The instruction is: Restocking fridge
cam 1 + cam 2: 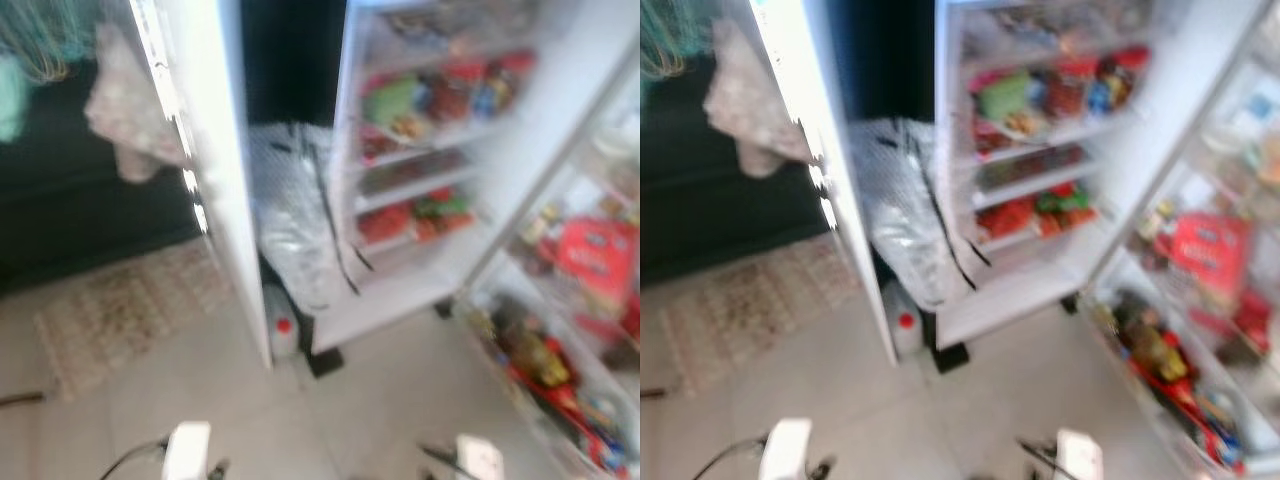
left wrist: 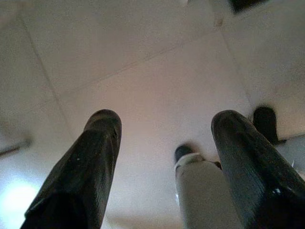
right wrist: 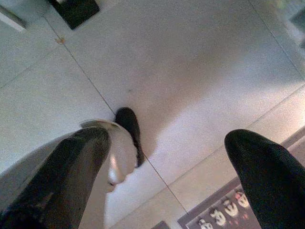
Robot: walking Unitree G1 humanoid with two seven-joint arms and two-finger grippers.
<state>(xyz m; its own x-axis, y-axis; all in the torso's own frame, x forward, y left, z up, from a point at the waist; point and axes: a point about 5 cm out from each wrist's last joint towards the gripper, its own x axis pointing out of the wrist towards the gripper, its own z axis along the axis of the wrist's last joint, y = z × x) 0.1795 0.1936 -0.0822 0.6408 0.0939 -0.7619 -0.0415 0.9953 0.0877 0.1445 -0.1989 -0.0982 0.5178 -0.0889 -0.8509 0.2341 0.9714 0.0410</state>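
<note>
The fridge [image 1: 440, 150] stands wide open ahead, pretty blurry, with packed shelves of red and green food [image 1: 430, 95] inside and more bottles and packets on its door [image 1: 590, 270] off to the right. A silvery bag [image 1: 295, 215] leans against the fridge's left side. Both arms hang low over the tiled floor [image 2: 157, 71] in front of the fridge; left gripper [image 2: 164, 143] and right gripper [image 3: 167, 157] both have fingers spread, holding nothing.

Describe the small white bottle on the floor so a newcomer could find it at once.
Start at the open fridge with its white door swung out. On the floor in the gap between door and cabinet, under a silvery bag, stands the white bottle. Its red cap sets it apart.
</note>
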